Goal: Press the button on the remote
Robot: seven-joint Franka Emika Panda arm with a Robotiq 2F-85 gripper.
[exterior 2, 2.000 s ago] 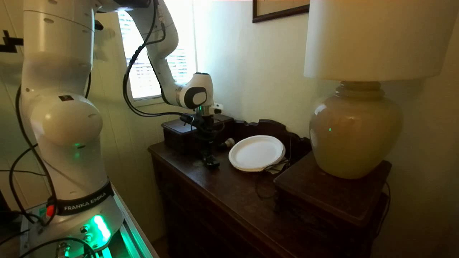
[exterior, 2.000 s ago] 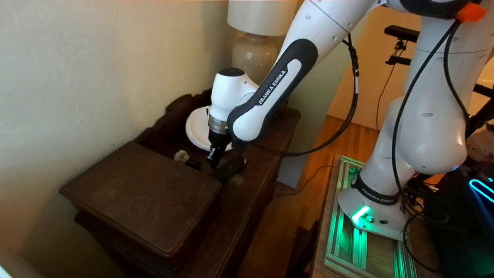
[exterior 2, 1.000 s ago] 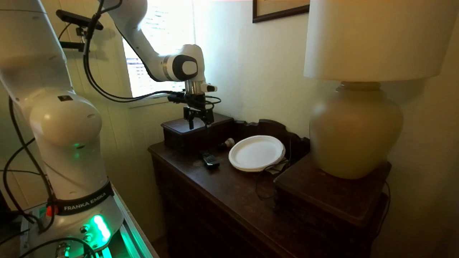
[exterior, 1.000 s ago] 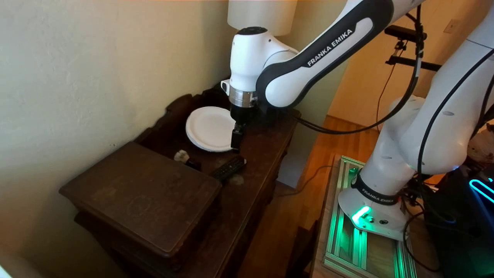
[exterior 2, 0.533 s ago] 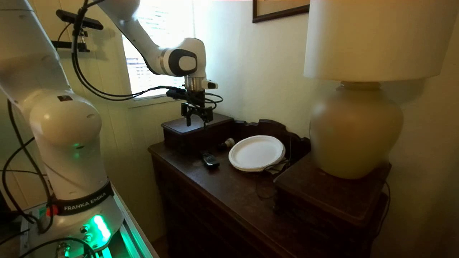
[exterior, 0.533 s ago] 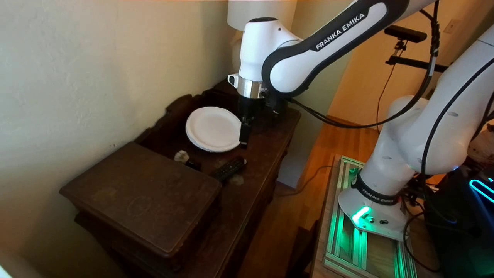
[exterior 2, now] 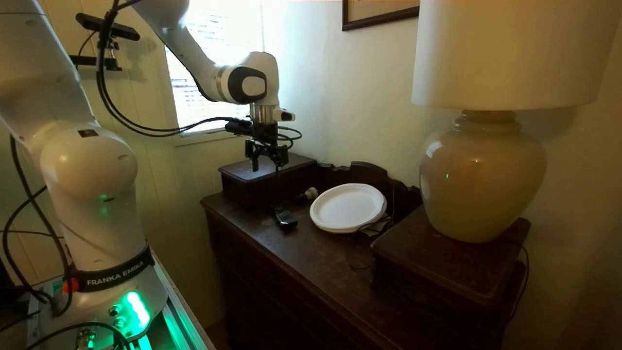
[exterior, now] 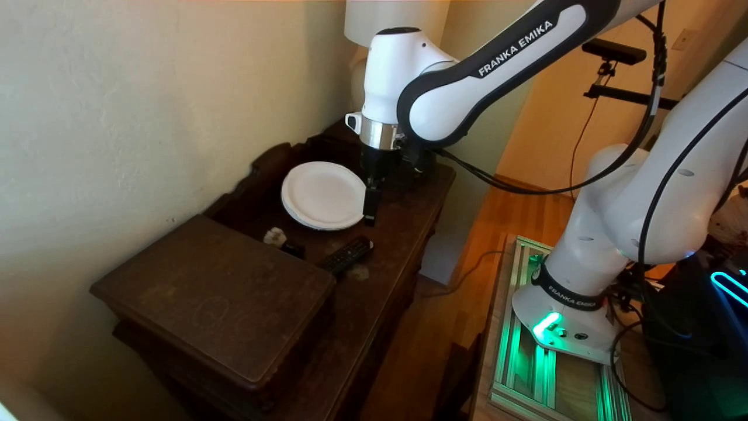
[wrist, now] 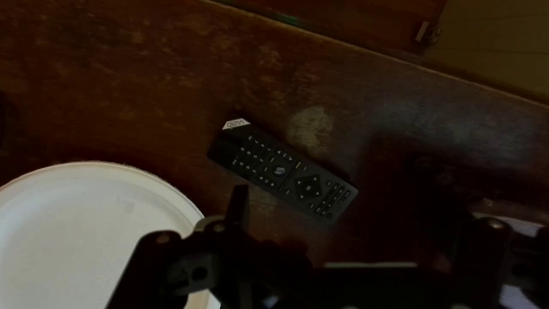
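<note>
Up from the remote point(wrist: 283, 172) the tool point(exterior 2: 266, 170) has come, jaws apart, I see; the wrist view crops the plate point(wrist: 90, 227).

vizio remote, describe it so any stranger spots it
On the dark wooden dresser, find the white plate. Beside it, not touching, lies the black Vizio remote. Unlike the plate or the nearby pale-tipped object, it shows button rows and a white VIZIO label.
</note>
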